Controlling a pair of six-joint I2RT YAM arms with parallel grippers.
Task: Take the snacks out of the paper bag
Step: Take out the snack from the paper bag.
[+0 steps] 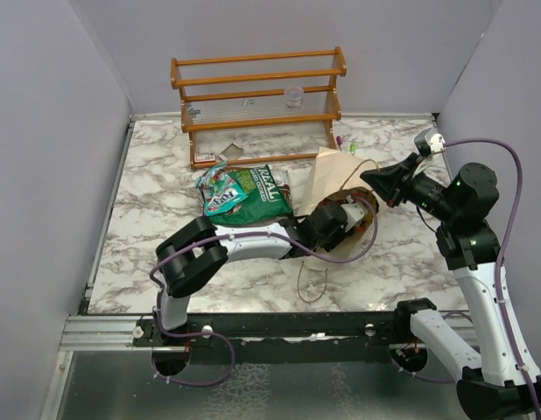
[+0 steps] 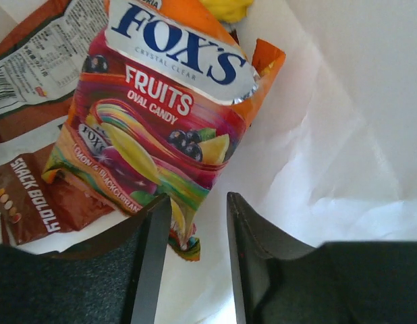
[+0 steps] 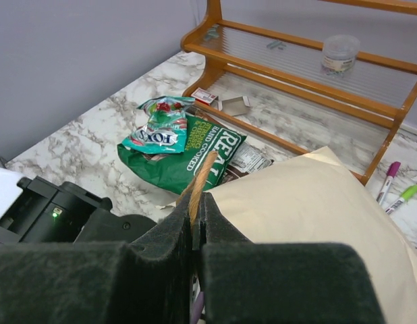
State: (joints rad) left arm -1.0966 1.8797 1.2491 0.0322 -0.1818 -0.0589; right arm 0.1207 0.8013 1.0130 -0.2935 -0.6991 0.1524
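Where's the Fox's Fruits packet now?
Left wrist view: Fox's Fruits packet inside the paper bag, lower corner between the left gripper's open fingers, brown packet alongside.

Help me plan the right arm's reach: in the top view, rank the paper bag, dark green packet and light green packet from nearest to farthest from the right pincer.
1. The paper bag: its handle is in the right pincer.
2. The dark green packet: left of the bag.
3. The light green packet: farthest left.

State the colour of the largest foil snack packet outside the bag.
Dark green foil packet; right wrist view.
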